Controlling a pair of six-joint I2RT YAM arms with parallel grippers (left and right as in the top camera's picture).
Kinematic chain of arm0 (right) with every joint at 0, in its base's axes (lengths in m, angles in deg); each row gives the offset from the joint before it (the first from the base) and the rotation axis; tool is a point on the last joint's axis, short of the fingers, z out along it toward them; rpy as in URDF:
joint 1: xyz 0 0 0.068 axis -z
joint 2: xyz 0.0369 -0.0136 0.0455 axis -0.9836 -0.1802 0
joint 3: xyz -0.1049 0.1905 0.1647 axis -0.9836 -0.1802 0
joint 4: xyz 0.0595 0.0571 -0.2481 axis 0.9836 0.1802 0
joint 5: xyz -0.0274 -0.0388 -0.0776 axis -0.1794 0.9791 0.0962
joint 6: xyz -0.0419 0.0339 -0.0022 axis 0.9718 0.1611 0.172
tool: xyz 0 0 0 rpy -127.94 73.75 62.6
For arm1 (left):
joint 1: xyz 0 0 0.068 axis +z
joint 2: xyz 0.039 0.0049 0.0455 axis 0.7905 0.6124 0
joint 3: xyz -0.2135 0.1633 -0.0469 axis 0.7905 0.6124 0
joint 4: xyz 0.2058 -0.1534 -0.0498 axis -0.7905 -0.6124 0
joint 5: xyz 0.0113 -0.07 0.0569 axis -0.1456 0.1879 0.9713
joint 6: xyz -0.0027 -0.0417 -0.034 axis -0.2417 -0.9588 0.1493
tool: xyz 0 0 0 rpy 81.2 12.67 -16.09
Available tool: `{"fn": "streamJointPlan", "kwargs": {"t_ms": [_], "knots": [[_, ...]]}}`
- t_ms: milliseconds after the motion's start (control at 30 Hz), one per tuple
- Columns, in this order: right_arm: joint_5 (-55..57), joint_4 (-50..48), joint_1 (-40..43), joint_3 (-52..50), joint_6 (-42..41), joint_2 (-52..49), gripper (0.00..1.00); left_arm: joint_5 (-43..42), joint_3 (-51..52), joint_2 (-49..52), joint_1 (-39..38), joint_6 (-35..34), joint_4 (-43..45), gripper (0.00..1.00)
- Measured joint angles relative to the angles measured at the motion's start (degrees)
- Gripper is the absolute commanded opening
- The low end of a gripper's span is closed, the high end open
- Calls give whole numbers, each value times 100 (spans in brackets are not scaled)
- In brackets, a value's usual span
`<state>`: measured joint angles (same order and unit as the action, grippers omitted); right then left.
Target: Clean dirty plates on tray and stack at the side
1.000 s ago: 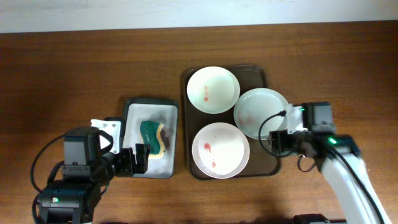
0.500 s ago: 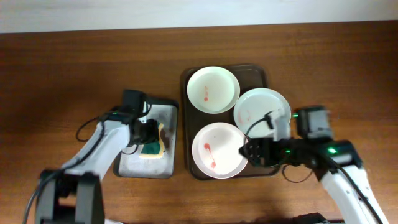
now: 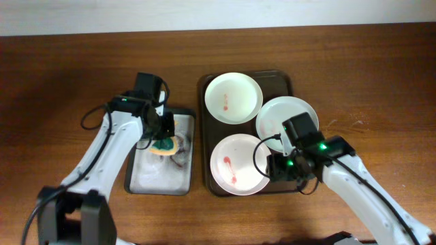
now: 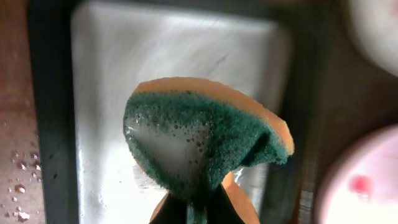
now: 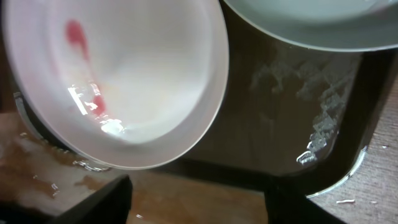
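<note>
Three white plates lie on the dark brown tray [image 3: 281, 80]: a far plate [image 3: 234, 99], a right plate [image 3: 287, 119] and a near plate [image 3: 238, 163] with red smears. My left gripper [image 3: 163, 137] is shut on a green and yellow sponge [image 3: 167, 145] [image 4: 205, 140], held just above the grey sponge tray [image 3: 153, 173]. My right gripper [image 3: 276, 167] [image 5: 199, 208] stands open at the near plate's right rim. In the right wrist view the smeared plate [image 5: 118, 81] sits just ahead of the jaws, with the tray's rim between them.
The sponge tray [image 4: 155, 62] sits left of the brown tray, wet inside. Water drops lie on the wooden table [image 5: 186, 193] at the tray's near edge. In the right wrist view, the right plate [image 5: 311, 22] overhangs the tray floor [image 5: 273, 118].
My left arm swung out over the sponge tray, shut on the sponge and raised it. My right arm moved left along the tray's near edge to the smeared plate, its jaws narrowing somewhat.
</note>
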<state>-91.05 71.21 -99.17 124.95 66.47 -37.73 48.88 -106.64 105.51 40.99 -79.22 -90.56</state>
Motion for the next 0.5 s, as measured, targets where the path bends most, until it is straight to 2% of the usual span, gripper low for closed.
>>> {"fn": "streamJointPlan", "kwargs": {"t_ms": [67,233,300,500], "knots": [[-2,-269,0,0,-35,-592,47,-409,-109,-341,-55,46,-39,0],[-11,-1224,0,-2,-302,-1786,7,-1071,-127,-654,-776,61,-98,0],[66,-1375,2,2,-605,-1867,4,-1062,-120,-654,-1176,-175,-37,0],[42,-1545,0,22,-1314,-1860,4,-892,295,-337,-2087,-1169,1174,0]]}}
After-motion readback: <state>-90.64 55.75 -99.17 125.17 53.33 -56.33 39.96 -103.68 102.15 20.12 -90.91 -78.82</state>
